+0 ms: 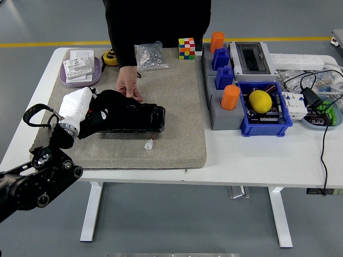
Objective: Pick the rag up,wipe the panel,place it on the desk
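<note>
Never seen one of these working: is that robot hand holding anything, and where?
The white left hand's front end is black on the black panel; a held rag cannot be told.

A glossy black plastic panel (pixel 131 118) is seen on a rough, matt beige mat (pixel 177 112); the bench (pixel 257 155) is smooth white.

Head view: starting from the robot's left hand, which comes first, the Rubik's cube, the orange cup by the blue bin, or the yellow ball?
From the left hand on the black panel:
1. Rubik's cube, far edge, middle.
2. Orange cup, right of the mat.
3. Yellow ball, in the blue bin, farthest right.
</note>
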{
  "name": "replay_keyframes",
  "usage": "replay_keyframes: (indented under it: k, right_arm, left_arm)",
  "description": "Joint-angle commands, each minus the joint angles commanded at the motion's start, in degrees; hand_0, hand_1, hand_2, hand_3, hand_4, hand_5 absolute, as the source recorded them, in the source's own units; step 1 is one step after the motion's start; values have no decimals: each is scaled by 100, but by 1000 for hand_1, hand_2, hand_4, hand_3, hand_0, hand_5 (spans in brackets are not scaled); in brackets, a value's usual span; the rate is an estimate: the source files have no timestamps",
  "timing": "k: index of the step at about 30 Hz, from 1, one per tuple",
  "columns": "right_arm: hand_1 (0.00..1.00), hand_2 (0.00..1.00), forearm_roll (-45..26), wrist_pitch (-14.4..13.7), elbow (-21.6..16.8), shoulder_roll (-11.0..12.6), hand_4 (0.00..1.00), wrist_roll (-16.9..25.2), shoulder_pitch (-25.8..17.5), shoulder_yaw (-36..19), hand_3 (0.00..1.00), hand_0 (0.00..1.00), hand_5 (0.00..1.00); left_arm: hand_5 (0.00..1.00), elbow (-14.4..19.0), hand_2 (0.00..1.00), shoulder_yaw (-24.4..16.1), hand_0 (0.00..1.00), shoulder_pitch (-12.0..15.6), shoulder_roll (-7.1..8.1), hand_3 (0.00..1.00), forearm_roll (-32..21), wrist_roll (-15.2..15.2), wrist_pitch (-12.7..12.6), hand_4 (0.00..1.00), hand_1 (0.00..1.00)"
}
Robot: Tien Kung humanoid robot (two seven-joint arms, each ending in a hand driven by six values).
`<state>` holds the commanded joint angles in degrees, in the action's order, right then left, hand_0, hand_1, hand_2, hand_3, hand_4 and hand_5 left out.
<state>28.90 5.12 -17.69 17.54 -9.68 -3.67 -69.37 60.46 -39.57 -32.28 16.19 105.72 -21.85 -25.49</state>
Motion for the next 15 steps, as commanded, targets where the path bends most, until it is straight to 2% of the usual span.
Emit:
replay_keyframes:
  k: [15]
  right_arm:
    - [606,692,-19,19,17,20,998,18,38,45,619,728,579]
  left_arm:
    - [2,139,440,683,250,-388,-260,347,-111,-67,49,2,148]
